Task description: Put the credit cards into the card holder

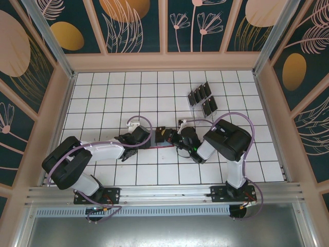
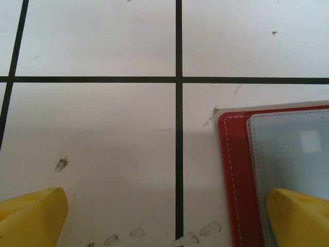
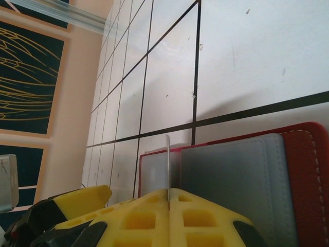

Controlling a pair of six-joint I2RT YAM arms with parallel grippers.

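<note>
Card holder (image 2: pixel 236 170) lengthwise left-right (opened flat)

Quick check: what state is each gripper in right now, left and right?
Left gripper: open, gripping nothing, one fingertip over the card holder.
Right gripper: shut on a credit card, seen edge-on.

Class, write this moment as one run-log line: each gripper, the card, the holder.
left gripper: open, straddling holder edge | right gripper: shut on card, edge-on at holder | other cards: farther back, right
</note>
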